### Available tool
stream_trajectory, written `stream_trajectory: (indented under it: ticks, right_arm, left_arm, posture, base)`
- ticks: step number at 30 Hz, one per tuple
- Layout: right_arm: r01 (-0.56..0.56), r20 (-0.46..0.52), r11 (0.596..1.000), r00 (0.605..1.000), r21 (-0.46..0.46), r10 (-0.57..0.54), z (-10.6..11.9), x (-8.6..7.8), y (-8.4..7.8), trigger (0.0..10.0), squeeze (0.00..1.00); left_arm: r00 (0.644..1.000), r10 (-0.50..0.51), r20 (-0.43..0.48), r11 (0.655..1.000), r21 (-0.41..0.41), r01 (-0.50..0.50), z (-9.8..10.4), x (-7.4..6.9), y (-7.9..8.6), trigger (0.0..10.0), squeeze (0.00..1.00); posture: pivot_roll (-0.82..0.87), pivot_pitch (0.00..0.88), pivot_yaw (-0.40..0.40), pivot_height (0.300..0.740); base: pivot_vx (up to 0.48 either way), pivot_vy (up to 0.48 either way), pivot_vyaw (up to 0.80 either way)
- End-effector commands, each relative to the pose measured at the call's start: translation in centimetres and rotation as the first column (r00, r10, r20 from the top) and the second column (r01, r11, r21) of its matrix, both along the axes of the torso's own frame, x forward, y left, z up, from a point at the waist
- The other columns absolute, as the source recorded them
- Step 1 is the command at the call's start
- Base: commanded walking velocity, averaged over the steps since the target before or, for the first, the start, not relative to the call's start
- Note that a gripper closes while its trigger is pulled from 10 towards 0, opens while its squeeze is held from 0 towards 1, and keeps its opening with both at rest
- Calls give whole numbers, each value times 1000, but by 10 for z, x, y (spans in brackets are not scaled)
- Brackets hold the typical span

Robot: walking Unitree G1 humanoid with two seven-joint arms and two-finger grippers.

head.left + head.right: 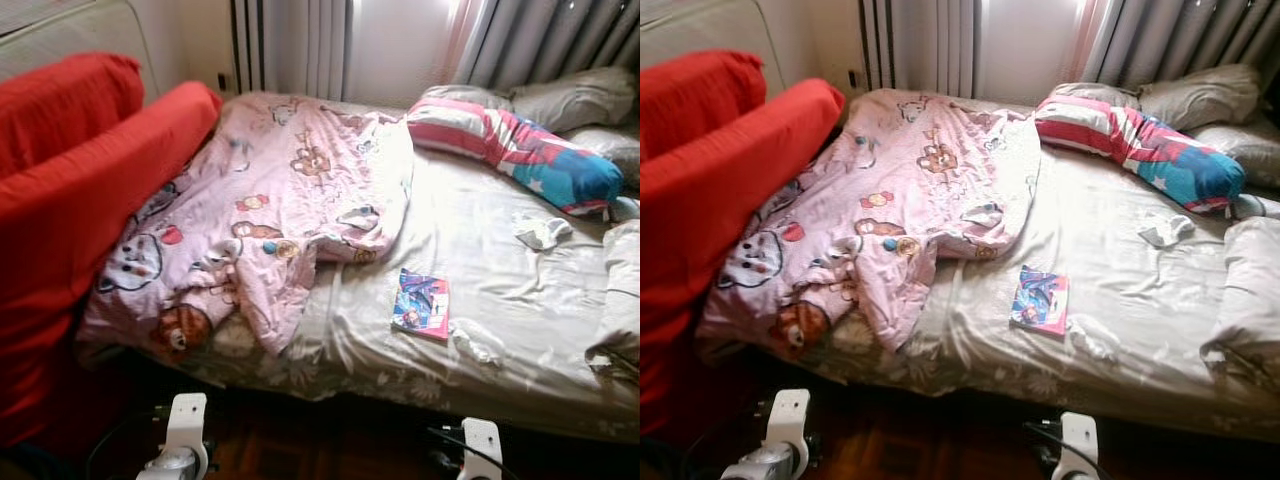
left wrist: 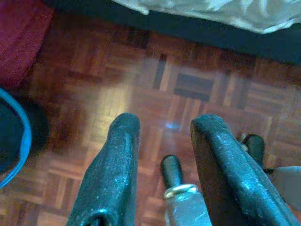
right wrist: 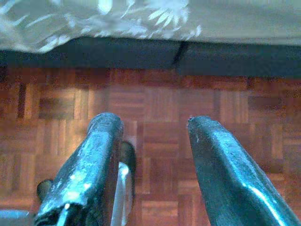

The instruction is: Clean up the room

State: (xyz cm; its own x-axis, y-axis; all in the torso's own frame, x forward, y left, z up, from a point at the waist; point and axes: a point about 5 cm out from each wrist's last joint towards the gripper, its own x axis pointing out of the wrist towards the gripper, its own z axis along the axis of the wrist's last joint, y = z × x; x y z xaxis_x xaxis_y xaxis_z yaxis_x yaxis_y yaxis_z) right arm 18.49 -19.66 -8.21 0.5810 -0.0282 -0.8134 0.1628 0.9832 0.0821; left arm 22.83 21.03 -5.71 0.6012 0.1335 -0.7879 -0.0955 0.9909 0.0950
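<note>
A bed with a pale, rumpled sheet takes up most of the head views, running from the curtains at the far wall down to the parquet floor. Red cushions lean against its left side. A pink quilt with cartoon animals lies bunched over the left half of the bed. A striped red, white and blue bolster lies near the head end, in front of grey pillows. A small book (colourful cover) lies flat on the sheet near the front edge, right of the quilt. A crumpled white cloth sits beyond it. The left claw and right claw hang low over the floor, both with fingers spread and empty.
</note>
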Motion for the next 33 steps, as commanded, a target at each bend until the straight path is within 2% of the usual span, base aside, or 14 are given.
stream_trajectory:
  ticks: [1, 15, 23, 24, 25, 27, 28, 33]
  right_arm:
    - [19, 17, 1000, 1000, -10, -18, 3, 3, -6, 10000, 0]
    - [26, 14, 1000, 1000, -11, -25, 2, 3, -5, 10000, 0]
    - [61, 36, 998, 997, 4, -61, 3, 3, -5, 10000, 0]
    - [69, 45, 998, 997, 8, -69, 3, 3, -5, 10000, 0]
    - [88, 93, 996, 992, 8, -88, 6, 6, -6, 10000, 0]
    - [99, 110, 995, 989, 13, -100, 6, 7, -6, 10000, 0]
    - [131, 157, 991, 979, 11, -131, 9, 9, -7, 10000, 0]
    - [159, 251, 987, 955, 13, -158, 15, 13, -9, 10000, 0]
  left_arm:
    - [1000, -9, -20, 1000, -21, 9, -5, -6, -5, 10000, 0]
    - [1000, -13, -18, 1000, -17, 13, -5, -6, -4, 10000, 0]
    - [1000, 2, -2, 1000, -8, -2, -4, -6, -3, 10000, 0]
    - [1000, 11, 18, 1000, -12, -11, -3, -5, -3, 10000, 0]
    - [995, 41, 90, 999, -20, -39, 0, -2, -3, 10000, 0]
    - [992, 50, 112, 999, -23, -48, 1, -1, -3, 10000, 0]
    - [984, 67, 166, 998, -15, -65, 4, 1, -2, 10000, 0]
    - [959, 65, 274, 998, -1, -68, 11, 5, -1, 10000, 0]
  posture:
    - [-4, 0, -54, 740]
    - [-4, 0, -52, 740]
    - [-6, 0, -50, 740]
    - [-6, 0, -50, 740]
    - [-6, 0, -50, 740]
    - [-6, 0, -50, 740]
    - [3, 0, -47, 740]
    - [-3, 0, -43, 740]
  base:
    - [0, -480, 0]
    - [0, -423, 0]
    - [0, -68, 0]
    - [0, 0, 0]
    - [0, 0, 0]
    - [0, 0, 0]
    - [0, 0, 0]
    - [0, 0, 0]
